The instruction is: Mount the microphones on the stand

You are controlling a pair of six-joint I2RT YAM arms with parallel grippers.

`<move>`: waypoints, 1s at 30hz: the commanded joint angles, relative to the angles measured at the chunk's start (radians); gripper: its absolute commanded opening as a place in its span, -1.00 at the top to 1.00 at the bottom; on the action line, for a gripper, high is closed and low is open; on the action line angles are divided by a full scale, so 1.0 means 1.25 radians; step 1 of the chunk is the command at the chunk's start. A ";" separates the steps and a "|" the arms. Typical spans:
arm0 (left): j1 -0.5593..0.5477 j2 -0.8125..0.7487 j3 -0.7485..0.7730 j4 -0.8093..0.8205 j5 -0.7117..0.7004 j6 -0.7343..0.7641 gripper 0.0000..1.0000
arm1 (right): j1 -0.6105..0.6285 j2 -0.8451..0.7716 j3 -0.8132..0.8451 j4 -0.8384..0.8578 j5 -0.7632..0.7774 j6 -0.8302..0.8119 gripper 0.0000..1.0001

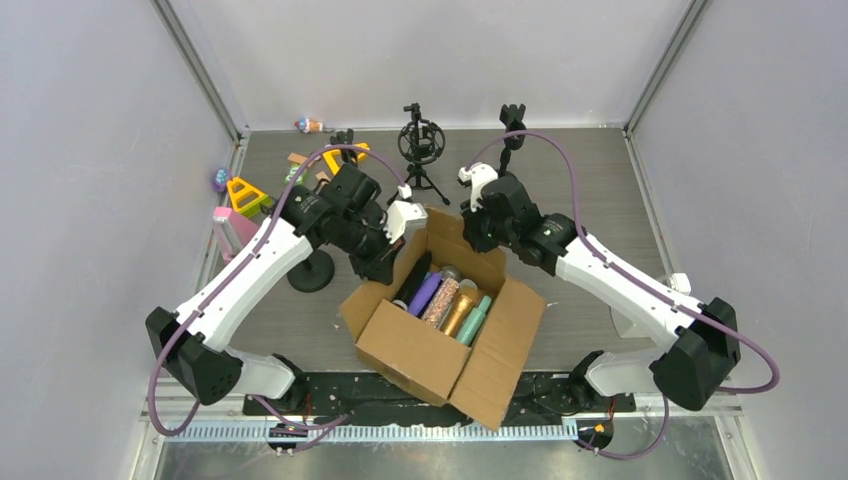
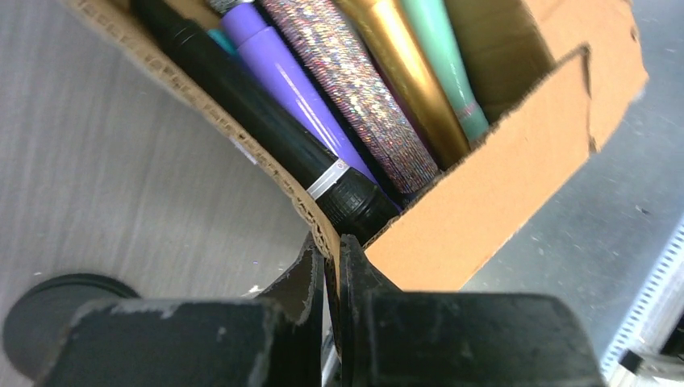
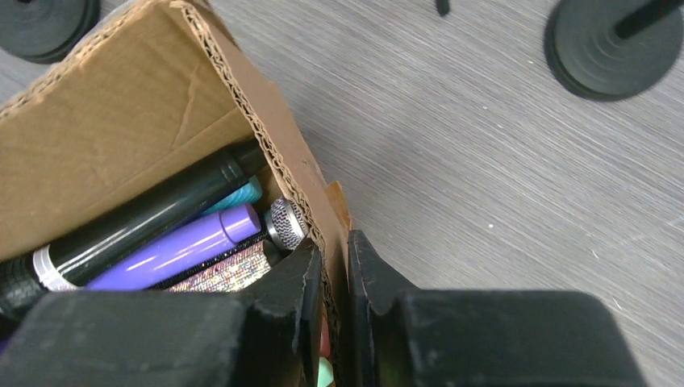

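An open cardboard box (image 1: 405,350) in the middle holds several microphones lying side by side: black (image 1: 413,277), purple (image 1: 425,292), silver-glitter (image 1: 441,300), gold (image 1: 461,310), mint green (image 1: 475,320). My left gripper (image 1: 385,262) is shut on the box's left wall edge (image 2: 323,234), next to the black microphone (image 2: 266,137) and the purple one (image 2: 290,89). My right gripper (image 1: 478,238) is shut on the box's far right wall (image 3: 323,218), beside a mesh microphone head (image 3: 286,223). A cyan microphone (image 3: 238,196) shows under the black one. A tripod stand with a ring mount (image 1: 419,145) stands behind the box.
A second stand (image 1: 512,125) is at the back right, its round base (image 3: 613,44) near my right gripper. A round black base (image 1: 312,272) sits left of the box. Colourful toys (image 1: 245,195) and a pink block (image 1: 232,228) lie at the left wall.
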 commanded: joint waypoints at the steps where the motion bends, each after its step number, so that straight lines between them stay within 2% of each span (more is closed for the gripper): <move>1: -0.025 -0.061 0.048 -0.115 0.345 0.053 1.00 | 0.003 0.041 0.074 0.080 -0.050 0.007 0.69; 5: -0.025 -0.070 0.058 -0.151 0.416 0.083 0.99 | 0.005 0.055 0.109 0.058 -0.069 -0.005 0.73; 6: -0.025 -0.072 0.059 -0.159 0.425 0.084 0.88 | 0.008 0.056 0.113 0.056 -0.070 -0.009 0.73; 7: -0.025 -0.075 0.060 -0.171 0.437 0.088 0.56 | 0.011 0.056 0.115 0.054 -0.087 -0.010 0.73; 9: -0.025 -0.090 0.053 -0.210 0.476 0.111 -0.25 | 0.026 0.054 0.114 0.056 -0.104 -0.014 0.73; 11: -0.025 -0.121 0.028 -0.207 0.463 0.116 -0.77 | 0.046 0.051 0.104 0.068 -0.107 -0.023 0.73; 12: -0.025 -0.136 0.018 -0.199 0.433 0.117 -0.96 | 0.060 0.049 0.093 0.076 -0.109 -0.026 0.74; 14: -0.025 -0.165 0.017 -0.170 0.331 0.104 -0.99 | 0.079 0.048 0.077 0.097 -0.123 -0.030 0.74; 17: -0.025 -0.222 0.049 -0.076 0.118 0.082 -0.99 | 0.107 0.051 0.068 0.124 -0.140 -0.034 0.75; 19: -0.025 -0.274 0.040 0.041 -0.047 0.066 -0.99 | 0.128 0.049 0.062 0.147 -0.149 -0.040 0.75; 20: -0.024 -0.298 0.022 0.094 -0.074 0.071 -0.99 | 0.142 0.049 0.061 0.161 -0.151 -0.050 0.75; 22: -0.024 -0.315 0.006 0.142 -0.075 0.091 -0.99 | 0.158 0.058 0.070 0.172 -0.154 -0.068 0.74; 27: -0.024 -0.241 0.026 0.107 -0.039 0.085 -0.99 | 0.164 0.086 0.101 0.153 -0.143 -0.109 0.72; 29: -0.024 -0.224 0.025 0.091 -0.039 0.094 -0.99 | 0.163 0.082 0.087 0.161 -0.131 -0.113 0.52; 30: -0.024 -0.219 0.027 0.085 -0.042 0.096 -0.99 | 0.163 0.076 0.078 0.162 -0.123 -0.114 0.13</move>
